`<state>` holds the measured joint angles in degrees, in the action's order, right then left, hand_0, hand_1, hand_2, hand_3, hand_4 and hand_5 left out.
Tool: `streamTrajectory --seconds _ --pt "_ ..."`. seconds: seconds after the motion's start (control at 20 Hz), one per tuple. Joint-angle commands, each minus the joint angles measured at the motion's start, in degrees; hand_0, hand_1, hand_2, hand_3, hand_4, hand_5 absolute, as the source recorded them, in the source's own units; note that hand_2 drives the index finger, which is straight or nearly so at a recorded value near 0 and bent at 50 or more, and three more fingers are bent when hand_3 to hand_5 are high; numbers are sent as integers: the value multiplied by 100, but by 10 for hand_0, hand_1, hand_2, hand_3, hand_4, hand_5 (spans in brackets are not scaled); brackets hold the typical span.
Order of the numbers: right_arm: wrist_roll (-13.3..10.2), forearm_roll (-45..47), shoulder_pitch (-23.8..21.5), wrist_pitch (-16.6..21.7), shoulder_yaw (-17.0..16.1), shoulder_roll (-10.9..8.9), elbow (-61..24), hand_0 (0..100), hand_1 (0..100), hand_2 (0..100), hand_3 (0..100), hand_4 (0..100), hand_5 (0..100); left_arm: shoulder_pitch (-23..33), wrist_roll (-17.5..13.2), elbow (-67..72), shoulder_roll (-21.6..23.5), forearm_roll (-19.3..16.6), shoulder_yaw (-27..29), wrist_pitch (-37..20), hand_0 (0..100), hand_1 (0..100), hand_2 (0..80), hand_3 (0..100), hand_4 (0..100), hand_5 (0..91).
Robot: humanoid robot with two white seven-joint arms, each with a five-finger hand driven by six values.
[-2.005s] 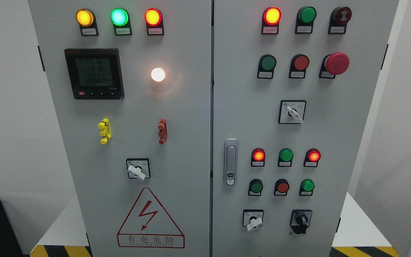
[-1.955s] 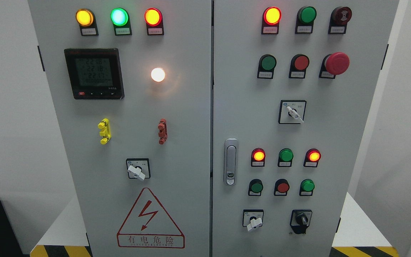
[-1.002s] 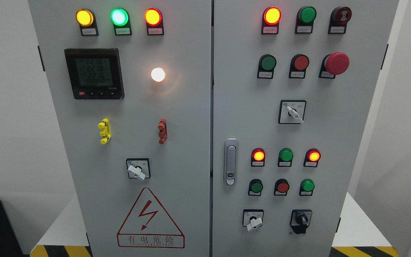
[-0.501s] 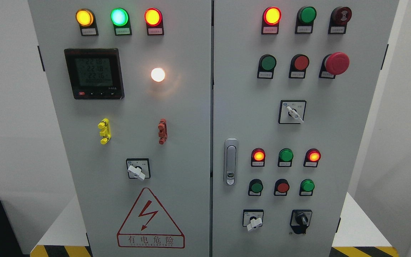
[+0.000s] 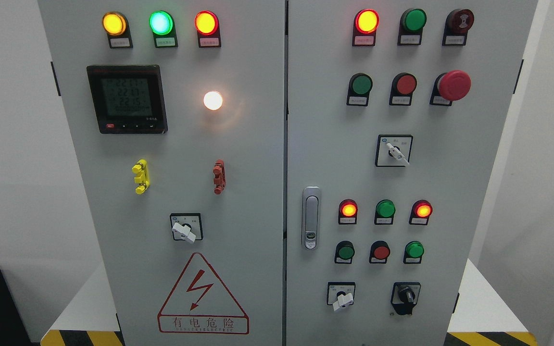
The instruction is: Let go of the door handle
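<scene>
I'm seeing the handle [image 5: 311,217] lying flush on the right door [image 5: 450,192], just beside the seam; neither hand is showing, so grip unknown.

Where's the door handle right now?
Head view: the door handle sits on the right door's left edge, beside the centre seam, just left of the lit red lamp. No hand is on it.

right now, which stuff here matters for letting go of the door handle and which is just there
For the job: door handle, right door.
Just there: digital meter, emergency stop button, warning triangle, yellow clip, red clip. No hand is in view.
</scene>
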<state>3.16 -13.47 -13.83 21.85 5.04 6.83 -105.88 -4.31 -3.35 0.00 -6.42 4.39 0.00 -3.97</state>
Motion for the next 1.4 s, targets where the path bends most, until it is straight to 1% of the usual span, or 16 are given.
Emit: streamTrajectory --seconds 0.0,0.05,0.1,0.15,0.2,0.35,0.5,0.65,0.75,0.85,0.95,1.0,1.05,1.2,1.35 --pt "-429 -1146 12 -14 67 3 -574 378 280 0 573 591 540 0 1 -114 0 0 -123 1 0 0 20 96 12 0" --pt "-552 -1410 38 -14 93 3 -609 389 275 0 635 650 610 0 1 -114 0 0 -123 1 0 0 21 96 12 0" --pt "-666 -1682 108 -23 102 3 -653 393 272 0 658 672 634 0 1 -114 0 0 -123 1 0 0 21 96 12 0" --pt "-755 -1964 196 -31 102 3 -662 396 273 0 763 752 753 0 1 -114 0 0 -123 1 0 0 21 96 12 0" --pt "-799 -2219 292 -31 102 3 -671 396 277 0 821 806 811 0 1 -114 0 0 -123 1 0 0 20 95 12 0" --pt "-817 -2887 539 -40 190 21 -767 386 312 0 908 880 894 0 1 -114 0 0 -123 1 0 0 21 93 12 0" --pt "-861 -3564 689 -58 287 29 -777 382 316 0 925 900 919 0 1 -114 0 0 -123 1 0 0 21 93 14 0" --pt "-1097 -4380 829 -163 409 29 -759 375 312 0 938 910 934 0 1 -114 0 0 -123 1 0 0 21 93 14 0" --pt "-1177 -4847 996 -329 427 38 -715 376 309 0 959 911 951 0 1 -114 0 0 -123 1 0 0 21 93 14 0" --pt "-1177 -5217 1154 -741 506 38 -715 378 307 0 995 915 958 0 1 -114 0 0 -123 1 0 0 22 94 14 0" --pt "-1177 -5586 1365 -1251 664 38 -715 380 308 0 1000 915 964 0 1 -114 0 0 -123 1 0 0 23 94 14 0" --pt "-1177 -5779 1488 -1445 717 38 -707 380 309 0 1000 916 966 0 1 -114 0 0 -123 1 0 0 23 94 14 0" --pt "-1177 -6007 1611 -1577 770 38 -654 381 317 0 1000 916 967 0 1 -114 0 0 -123 1 0 0 23 93 14 0" --pt "-1177 -6422 1989 -1797 1024 56 -408 397 341 0 1000 917 968 0 1 -114 0 0 -123 1 0 0 22 91 14 0" --pt "-1160 -6597 2122 -2096 1270 47 -337 395 343 0 1000 918 968 0 1 -114 0 0 -123 1 0 0 22 91 14 0"
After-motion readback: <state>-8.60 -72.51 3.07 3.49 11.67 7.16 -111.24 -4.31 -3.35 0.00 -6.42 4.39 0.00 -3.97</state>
